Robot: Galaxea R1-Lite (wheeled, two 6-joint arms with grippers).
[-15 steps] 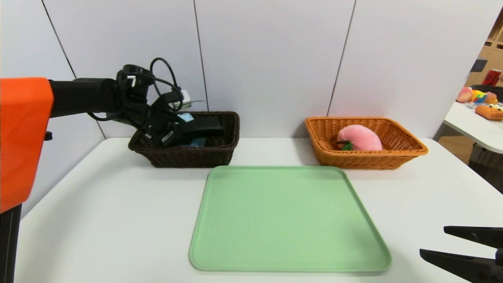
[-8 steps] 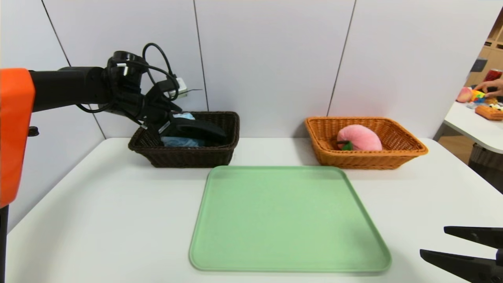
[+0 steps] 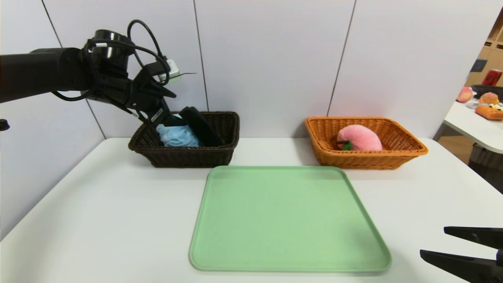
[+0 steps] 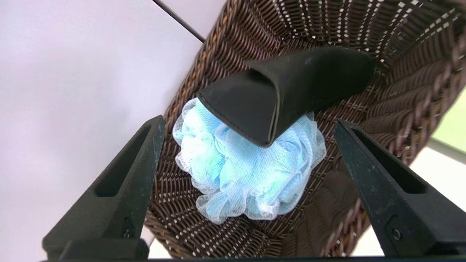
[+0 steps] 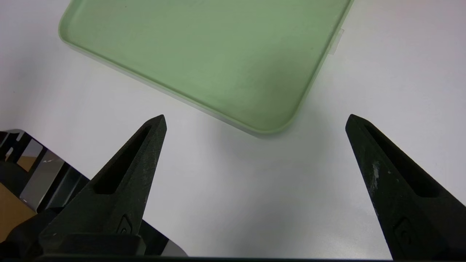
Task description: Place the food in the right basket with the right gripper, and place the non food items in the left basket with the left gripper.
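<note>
With fingers spread and holding nothing, the left gripper (image 4: 247,125) hangs above the dark brown wicker basket (image 3: 184,155), where the flat black folded case (image 4: 287,89) leans on the fluffy blue mesh pouf (image 4: 240,171), apparently just dropped, while the equally spread right gripper (image 5: 255,122) idles near the green tray (image 5: 204,54) and the pink plush peach (image 3: 359,138) lies in the orange-tan wicker basket (image 3: 369,159).

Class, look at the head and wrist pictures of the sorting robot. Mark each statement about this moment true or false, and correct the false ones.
1. The black case lies partly on the blue bath pouf inside the dark brown basket. True.
2. The pink plush peach sits on the green tray. False: it lies in the orange-tan basket.
3. The left tool is open and holds nothing. True.
4. The right tool is clamped on the tray's corner. False: it hangs open over the white table, beside the tray.
5. The tray holds nothing. True.
</note>
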